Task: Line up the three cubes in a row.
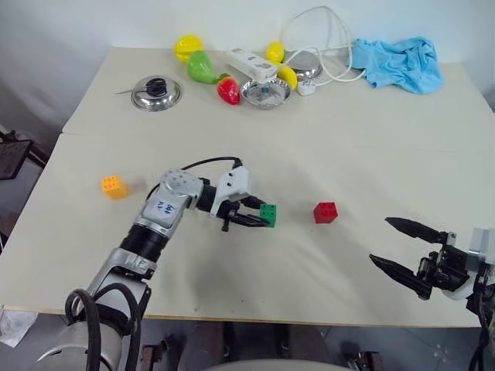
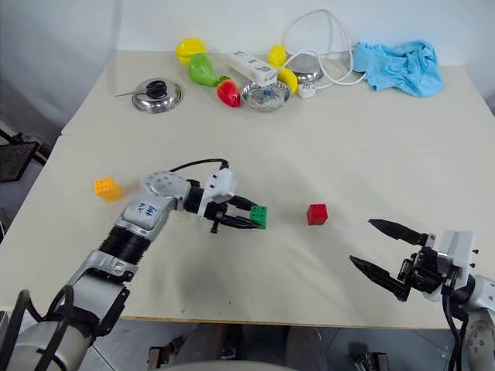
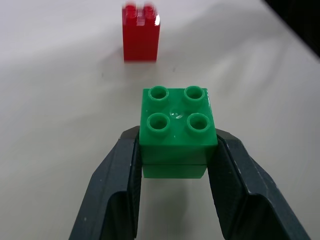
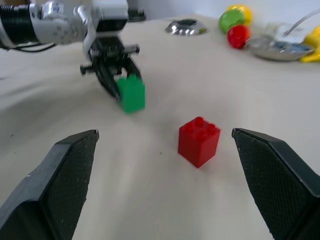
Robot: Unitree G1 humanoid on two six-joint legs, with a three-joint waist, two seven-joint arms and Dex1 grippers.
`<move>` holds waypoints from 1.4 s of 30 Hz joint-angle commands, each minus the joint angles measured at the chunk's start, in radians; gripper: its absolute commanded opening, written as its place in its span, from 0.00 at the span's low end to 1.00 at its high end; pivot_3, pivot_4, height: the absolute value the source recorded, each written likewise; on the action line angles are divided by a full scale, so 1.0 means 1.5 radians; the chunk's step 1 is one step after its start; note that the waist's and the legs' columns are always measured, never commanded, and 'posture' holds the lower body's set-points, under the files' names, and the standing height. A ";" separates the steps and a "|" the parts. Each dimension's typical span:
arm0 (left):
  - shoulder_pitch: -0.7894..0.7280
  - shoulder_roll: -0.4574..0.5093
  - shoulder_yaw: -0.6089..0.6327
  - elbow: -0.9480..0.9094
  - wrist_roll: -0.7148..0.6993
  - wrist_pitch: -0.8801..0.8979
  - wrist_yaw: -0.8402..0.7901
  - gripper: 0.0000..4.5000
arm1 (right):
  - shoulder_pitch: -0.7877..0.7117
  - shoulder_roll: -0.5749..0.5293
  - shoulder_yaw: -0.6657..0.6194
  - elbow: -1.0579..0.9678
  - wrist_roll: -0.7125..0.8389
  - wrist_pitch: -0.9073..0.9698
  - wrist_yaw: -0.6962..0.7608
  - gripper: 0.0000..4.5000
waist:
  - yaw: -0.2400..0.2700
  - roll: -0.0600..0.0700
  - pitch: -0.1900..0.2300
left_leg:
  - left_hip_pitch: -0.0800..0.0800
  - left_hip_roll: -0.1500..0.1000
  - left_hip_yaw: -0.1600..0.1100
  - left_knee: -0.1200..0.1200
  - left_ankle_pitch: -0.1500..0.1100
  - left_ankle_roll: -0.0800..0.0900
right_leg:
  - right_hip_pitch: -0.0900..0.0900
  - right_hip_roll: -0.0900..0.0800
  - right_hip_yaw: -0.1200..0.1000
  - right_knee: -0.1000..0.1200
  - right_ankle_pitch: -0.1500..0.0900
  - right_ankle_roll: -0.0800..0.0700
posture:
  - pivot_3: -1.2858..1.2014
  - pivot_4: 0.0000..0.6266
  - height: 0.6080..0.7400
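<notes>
**Table and contents, largest to smallest**

Table: pale top, bearing everything listed below.

Blue cloth: crumpled at the far right corner, beside a loop of white cable.

Left gripper: near the table's middle, jaws clamped on the green cube's two sides.

Right gripper: at the near right edge, jaws wide apart, nothing between them.

Power strip: white, at the far edge among the toy fruits.

Metal dishes: one far left, one by the strawberry.

Toy fruits: green pear, red strawberry, yellow lemons.

Green cube: studs up, in the left gripper's hold at mid-table.

Red cube: free on the table, near the green cube on its right.

Orange-yellow cube: alone, well apart to the left.
</notes>
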 commanded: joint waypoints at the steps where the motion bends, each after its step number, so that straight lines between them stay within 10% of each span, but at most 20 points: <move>1: -0.013 -0.008 0.011 0.027 0.012 -0.030 0.008 0.33 | 0.016 0.009 -0.017 -0.031 0.012 -0.019 -0.008 1.00 | 0.002 0.000 0.000 | 0.000 0.000 0.000 0.000 0.000 0.000 | 0.000 0.000 0.000 0.000 0.000 0.000 | 0.52 0.24 1.00; 15: -0.063 -0.040 0.024 0.144 0.036 -0.118 -0.003 0.33 | 0.046 0.006 0.010 -0.031 0.000 -0.030 0.005 1.00 | 0.003 0.000 0.000 | -0.001 0.000 -0.001 0.004 0.000 0.001 | 0.001 -0.001 0.000 0.002 0.000 0.001 | 0.52 0.24 1.00; 23: -0.066 -0.010 0.105 0.102 -0.030 -0.144 -0.042 0.96 | -0.003 0.006 0.056 -0.043 0.009 -0.020 0.004 1.00 | 0.000 0.000 0.000 | -0.001 0.000 -0.002 0.005 0.000 0.001 | 0.000 -0.001 0.000 0.002 0.000 0.001 | 0.52 0.24 1.00; 25: -0.038 0.019 0.134 0.065 -0.061 -0.149 -0.077 0.99 | -0.023 0.005 0.076 -0.043 0.010 -0.012 0.005 1.00 | -0.001 0.000 0.000 | -0.001 0.002 -0.002 0.005 0.000 0.001 | 0.000 0.000 0.000 0.002 0.000 0.001 | 0.52 0.24 1.00; 34: 0.355 0.143 0.425 -0.322 -0.197 -0.093 0.085 0.99 | -0.199 0.022 0.191 0.009 -0.018 -0.013 0.023 1.00 | -0.019 0.000 0.001 | -0.001 0.005 -0.003 0.005 0.000 0.000 | 0.000 -0.001 0.001 0.003 0.000 0.001 | 0.52 0.24 1.00; 42: 0.703 0.057 0.690 -0.353 -0.199 -0.153 0.297 0.99 | -0.295 0.050 0.276 0.058 -0.044 -0.013 0.055 1.00 | -0.012 0.000 0.001 | -0.001 0.004 -0.004 0.005 -0.002 0.001 | 0.001 -0.002 0.000 0.001 0.001 0.000 | 0.52 0.24 1.00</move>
